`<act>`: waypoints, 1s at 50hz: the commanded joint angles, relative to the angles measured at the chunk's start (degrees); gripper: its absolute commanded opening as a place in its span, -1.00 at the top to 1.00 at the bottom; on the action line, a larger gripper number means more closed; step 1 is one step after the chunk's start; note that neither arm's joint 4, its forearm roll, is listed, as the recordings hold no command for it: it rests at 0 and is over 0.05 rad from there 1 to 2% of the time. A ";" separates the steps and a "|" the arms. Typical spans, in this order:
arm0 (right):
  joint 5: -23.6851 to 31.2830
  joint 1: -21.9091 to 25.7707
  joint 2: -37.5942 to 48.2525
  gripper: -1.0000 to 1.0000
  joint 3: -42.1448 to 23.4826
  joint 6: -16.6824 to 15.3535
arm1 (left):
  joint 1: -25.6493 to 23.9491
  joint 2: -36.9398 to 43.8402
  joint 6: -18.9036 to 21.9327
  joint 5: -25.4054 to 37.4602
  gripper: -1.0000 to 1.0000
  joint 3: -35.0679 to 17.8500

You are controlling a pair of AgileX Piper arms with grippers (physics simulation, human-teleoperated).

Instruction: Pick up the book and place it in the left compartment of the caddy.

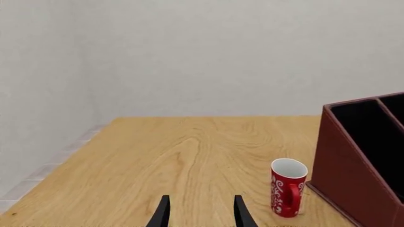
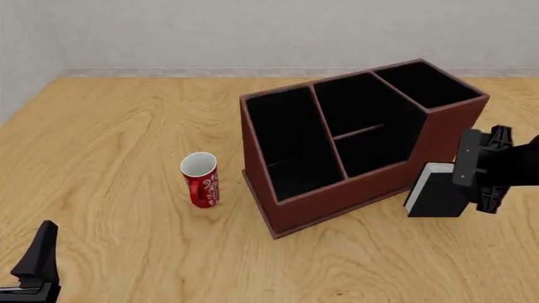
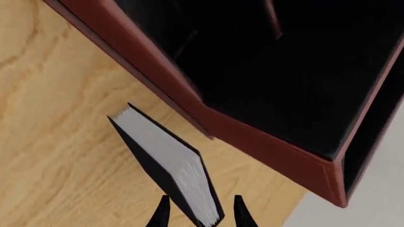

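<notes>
Lowest in the front view, the left gripper (image 2: 35, 265) is seen parked at the near left edge of the wooden surface (image 2: 126, 126); in its wrist view its fingers are spread with nothing between them, pointed over open table toward the back wall.

The book (image 2: 438, 189) is between the right gripper's open fingers, not yet held, at the caddy's near right corner, outside the box. In the right wrist view the fingers are open around one end of the book, with the white page edges showing between them. The book is still resting on the surface.

The left compartment (image 2: 286, 145), the long undivided slot on the mug's side, lies across the caddy from the book, with the two short slots split by a crossbar between them.

Several risks are judged from this position. The open fingers are near one end of the book only, so it could pivot or slip during the carry. If it is not raised enough, the caddy's wall could be struck and the box pushed toward the mug. The slot is narrow, so a book left turned against its long axis could catch on the rim or the divider, or be dropped into a wrong slot.
</notes>
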 commanded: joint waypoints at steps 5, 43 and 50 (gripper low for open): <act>-1.00 0.56 2.45 -1.00 -0.16 -0.52 | 0.84 0.01 -0.23 -0.47 -1.00 0.72; 3.10 1.32 -10.50 1.00 11.42 -4.33 | -0.55 0.00 -0.57 -0.98 -1.00 0.87; 5.64 2.24 -15.46 1.00 13.78 -4.77 | -1.01 0.00 -0.67 -0.79 -1.00 0.34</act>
